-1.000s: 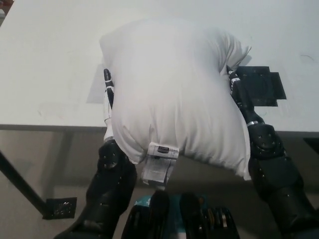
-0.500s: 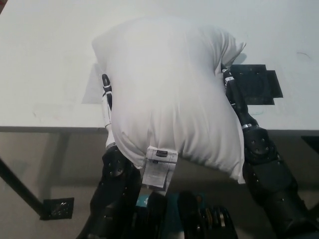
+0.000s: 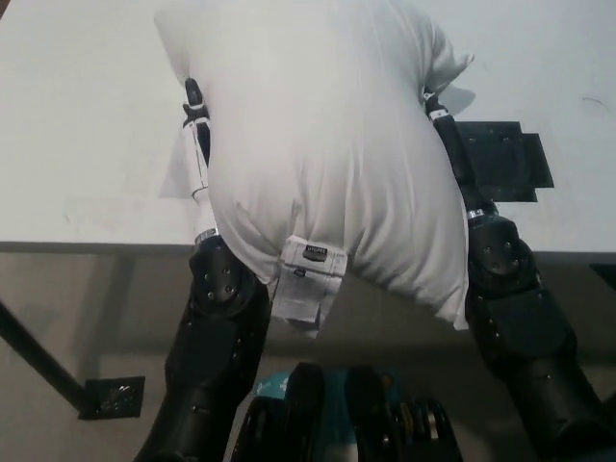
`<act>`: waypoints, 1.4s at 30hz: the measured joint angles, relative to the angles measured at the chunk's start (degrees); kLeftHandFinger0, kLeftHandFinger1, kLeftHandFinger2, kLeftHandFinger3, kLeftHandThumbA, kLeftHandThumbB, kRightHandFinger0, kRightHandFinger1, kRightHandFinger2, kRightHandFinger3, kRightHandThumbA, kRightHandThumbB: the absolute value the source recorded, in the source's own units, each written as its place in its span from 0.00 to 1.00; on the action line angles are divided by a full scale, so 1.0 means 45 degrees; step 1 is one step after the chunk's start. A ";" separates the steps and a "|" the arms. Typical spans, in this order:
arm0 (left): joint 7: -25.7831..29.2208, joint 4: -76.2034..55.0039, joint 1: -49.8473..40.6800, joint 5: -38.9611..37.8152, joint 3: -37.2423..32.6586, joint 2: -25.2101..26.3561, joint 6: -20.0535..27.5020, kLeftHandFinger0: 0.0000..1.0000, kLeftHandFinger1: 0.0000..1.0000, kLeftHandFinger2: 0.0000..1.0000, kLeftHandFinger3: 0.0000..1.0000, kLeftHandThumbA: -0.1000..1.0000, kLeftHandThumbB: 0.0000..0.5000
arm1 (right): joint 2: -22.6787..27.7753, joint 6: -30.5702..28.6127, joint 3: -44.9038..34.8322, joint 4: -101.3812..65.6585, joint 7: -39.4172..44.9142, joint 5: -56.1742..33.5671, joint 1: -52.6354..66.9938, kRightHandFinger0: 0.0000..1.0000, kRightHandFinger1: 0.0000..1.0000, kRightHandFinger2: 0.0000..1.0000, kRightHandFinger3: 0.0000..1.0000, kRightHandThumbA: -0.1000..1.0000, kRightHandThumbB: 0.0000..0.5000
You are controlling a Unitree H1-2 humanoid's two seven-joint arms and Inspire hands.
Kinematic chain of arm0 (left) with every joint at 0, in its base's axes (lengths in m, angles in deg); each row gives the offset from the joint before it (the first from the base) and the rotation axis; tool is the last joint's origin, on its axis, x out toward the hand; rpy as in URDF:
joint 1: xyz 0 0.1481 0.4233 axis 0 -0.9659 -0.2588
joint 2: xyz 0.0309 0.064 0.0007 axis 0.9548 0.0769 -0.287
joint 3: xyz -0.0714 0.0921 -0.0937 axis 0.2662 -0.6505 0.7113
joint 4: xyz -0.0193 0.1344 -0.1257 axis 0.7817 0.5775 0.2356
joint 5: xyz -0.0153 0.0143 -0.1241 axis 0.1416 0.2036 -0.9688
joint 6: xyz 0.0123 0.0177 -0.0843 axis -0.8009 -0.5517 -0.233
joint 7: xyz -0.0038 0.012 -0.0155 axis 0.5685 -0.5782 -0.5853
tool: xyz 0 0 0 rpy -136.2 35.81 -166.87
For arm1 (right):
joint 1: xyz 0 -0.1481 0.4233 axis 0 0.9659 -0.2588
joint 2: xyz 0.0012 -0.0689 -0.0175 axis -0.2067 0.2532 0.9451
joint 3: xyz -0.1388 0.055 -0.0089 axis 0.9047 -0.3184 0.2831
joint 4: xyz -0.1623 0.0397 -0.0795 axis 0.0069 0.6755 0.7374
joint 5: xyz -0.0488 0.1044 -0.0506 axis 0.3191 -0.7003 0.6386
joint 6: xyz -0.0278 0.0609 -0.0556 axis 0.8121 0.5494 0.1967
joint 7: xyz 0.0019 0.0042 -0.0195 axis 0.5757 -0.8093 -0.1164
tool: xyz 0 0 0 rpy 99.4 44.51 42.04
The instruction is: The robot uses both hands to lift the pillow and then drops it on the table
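The plump white fabric pillow [image 3: 322,144] was up off the table, pinched between the robot's two hands and filling the middle of the view. Its far end reached the top edge of the picture, and its near end bulged out past the front edge of the pale white tabletop [image 3: 87,115]. A white sewn-in care label [image 3: 306,289] with a small dark tab hung from the pillow's near seam, dangling in front of the table edge.

The white left hand [image 3: 197,144] was pressed flat against the pillow's left side, only a narrow strip of it showing with a dark tip at the far end; I could not tell how its fingers lay, as the pillow hid most of them. The black right hand [image 3: 448,140] was pushed against the right side the same way, with just a thin sliver visible by the pillow's gathered corner, and its fingers were hidden too.

A flat black square plate [image 3: 505,159] lay on the tabletop just beside the right arm. Down on the floor at the left sat a small dark floor plate [image 3: 113,397] next to a slanting black table leg [image 3: 38,361].
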 measured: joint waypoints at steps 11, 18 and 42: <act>-0.0015 -0.4013 -0.0301 0.0005 -0.0163 0.0496 -0.1047 1.00 1.00 1.00 1.00 1.00 0.34 | 0.0506 0.1203 0.0264 -0.3965 -0.0026 0.0003 -0.0024 1.00 1.00 1.00 1.00 1.00 0.53; -0.0013 -0.6509 -0.0368 0.0034 -0.0233 0.0540 -0.2093 1.00 1.00 1.00 1.00 1.00 0.25 | 0.0514 0.2236 0.0255 -0.6385 -0.0115 0.0141 -0.0024 1.00 1.00 1.00 1.00 1.00 0.50; -0.0010 -1.0915 -0.0360 0.0777 -0.1518 -0.0039 -0.2708 1.00 1.00 1.00 1.00 1.00 0.12 | -0.0251 0.3582 0.1019 -1.2867 -0.0458 0.2000 -0.0269 1.00 1.00 1.00 1.00 0.96 0.33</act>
